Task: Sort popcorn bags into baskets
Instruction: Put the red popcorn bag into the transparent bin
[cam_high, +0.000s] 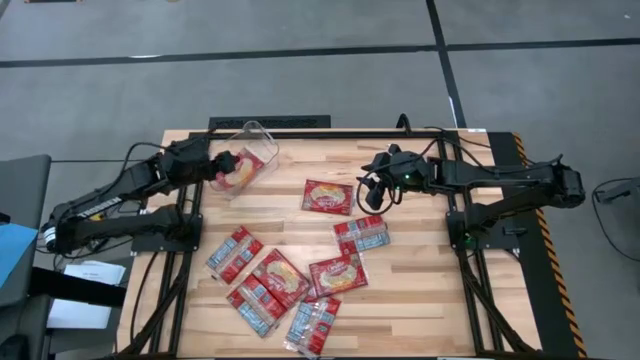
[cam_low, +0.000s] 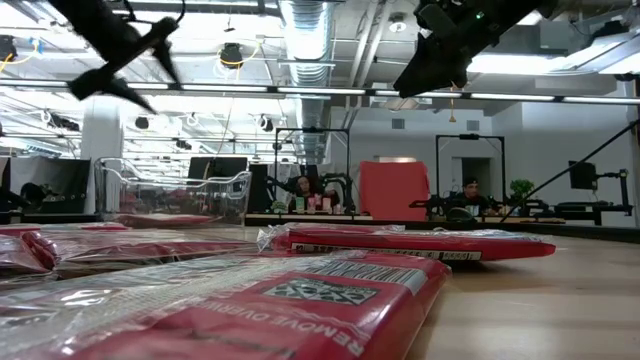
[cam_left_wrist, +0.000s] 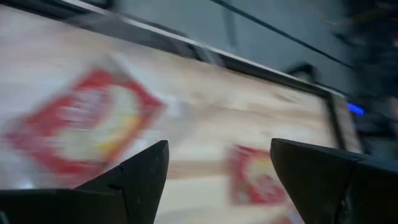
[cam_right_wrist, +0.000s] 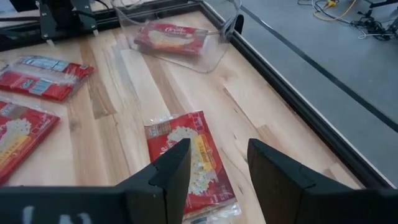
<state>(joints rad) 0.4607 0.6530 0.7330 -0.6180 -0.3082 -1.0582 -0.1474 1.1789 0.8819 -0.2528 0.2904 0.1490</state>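
Observation:
The clear plastic bin (cam_high: 258, 150) stands at the far left of the table with one red popcorn bag (cam_high: 238, 174) lying in it. My left gripper (cam_high: 218, 162) hovers open and empty over the bin; in its wrist view (cam_left_wrist: 217, 180) the bag (cam_left_wrist: 87, 124) shows blurred below. My right gripper (cam_high: 372, 195) hangs open and empty above the table, just right of a red bag with a tan oval (cam_high: 328, 197), which lies flat below its fingers in the right wrist view (cam_right_wrist: 186, 155). Several more bags lie flat toward the near edge.
Loose bags lie at the centre (cam_high: 362, 235), (cam_high: 338, 275) and at the near left (cam_high: 235, 253), (cam_high: 280, 275), (cam_high: 313, 322). Bare wood lies to the near right of the table (cam_high: 440, 300). In the low view both arms are well above the tabletop, and people sit in the room behind.

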